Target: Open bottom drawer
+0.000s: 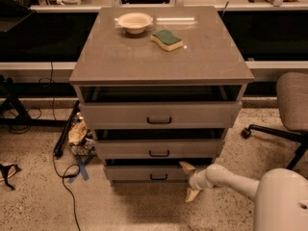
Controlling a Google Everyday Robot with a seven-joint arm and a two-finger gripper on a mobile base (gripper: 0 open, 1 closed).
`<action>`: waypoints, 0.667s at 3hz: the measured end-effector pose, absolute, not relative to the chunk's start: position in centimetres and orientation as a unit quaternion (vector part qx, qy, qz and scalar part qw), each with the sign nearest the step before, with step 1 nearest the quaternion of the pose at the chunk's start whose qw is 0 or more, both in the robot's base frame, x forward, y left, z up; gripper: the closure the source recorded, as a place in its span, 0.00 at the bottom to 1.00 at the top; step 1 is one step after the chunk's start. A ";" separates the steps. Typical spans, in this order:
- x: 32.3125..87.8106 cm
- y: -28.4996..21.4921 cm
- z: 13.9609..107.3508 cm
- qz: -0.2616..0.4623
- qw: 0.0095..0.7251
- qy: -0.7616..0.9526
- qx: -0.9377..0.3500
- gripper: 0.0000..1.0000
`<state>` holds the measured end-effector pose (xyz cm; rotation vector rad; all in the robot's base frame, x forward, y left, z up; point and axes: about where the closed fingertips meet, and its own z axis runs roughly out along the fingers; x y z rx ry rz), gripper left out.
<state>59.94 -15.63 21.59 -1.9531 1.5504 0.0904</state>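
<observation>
The grey-brown cabinet [161,61] has three drawers, all standing slightly out. The bottom drawer [144,173] is the lowest one, with a flat front and a small black bar handle [158,177]. My gripper [190,182] is low at the right end of that drawer front, to the right of the handle. One finger [186,167] points up against the front and the other [192,194] points down toward the floor, so the fingers are spread apart and hold nothing. My white arm [231,181] runs in from the lower right.
A bowl [135,22] and a green-yellow sponge [167,39] lie on the cabinet top. An office chair [288,109] stands at the right. Cables [62,172] and clutter [79,136] lie on the speckled floor left of the cabinet. Benches run behind.
</observation>
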 end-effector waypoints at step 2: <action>64.1 -14.6 17.8 -0.037 0.310 0.569 -0.761 0.00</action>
